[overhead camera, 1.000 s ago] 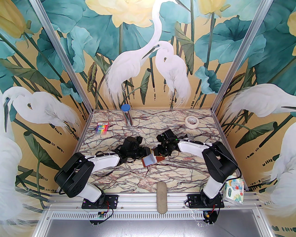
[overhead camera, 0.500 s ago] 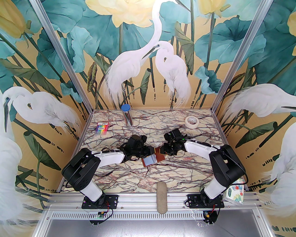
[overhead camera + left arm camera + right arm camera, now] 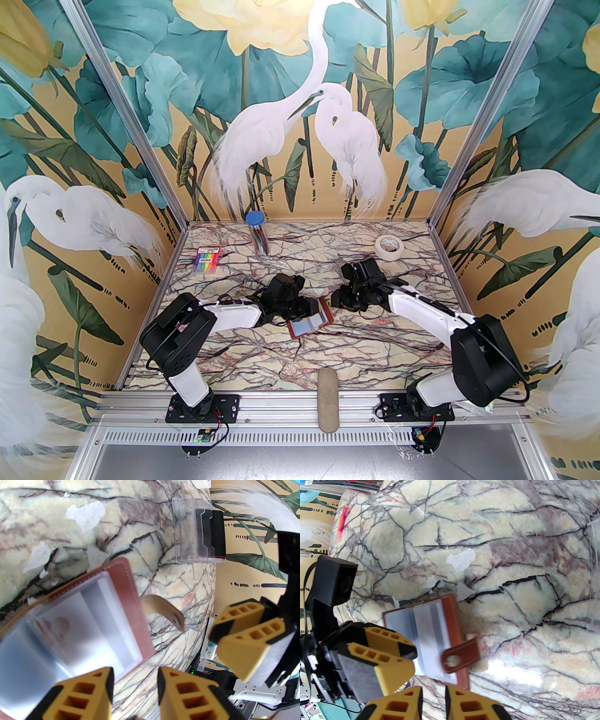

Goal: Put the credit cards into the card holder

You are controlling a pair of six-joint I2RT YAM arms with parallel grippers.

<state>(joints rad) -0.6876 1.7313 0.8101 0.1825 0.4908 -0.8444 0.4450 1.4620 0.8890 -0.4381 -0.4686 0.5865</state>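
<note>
holder (image 3: 307, 324) open at table (image 3: 375, 356) centre, sleeve contents unclear | dark cards (image 3: 211, 529) in clear case (image 3: 185, 526) at its 1 o'clock, left wrist view — not yet inserted | my left gripper (image 3: 135, 675) — jaws apart, empty | right gripper (image 3: 433, 692) — narrowly apart, empty

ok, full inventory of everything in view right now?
card holder: 1, reddish-brown, open, table centre
credit cards: count unclear, black, inside clear case
clear case: 1, transparent, beyond holder
pen pack: 1, rainbow, far left
tube: 1, clear, blue lid, far edge
tape roll: 1, cream, far right
oblong pad: 1, beige, near edge
paper scraps: several, white, beyond holder
left gripper: 1, yellow-black, holder's left side
right gripper: 1, yellow-black, holder's right side
</note>
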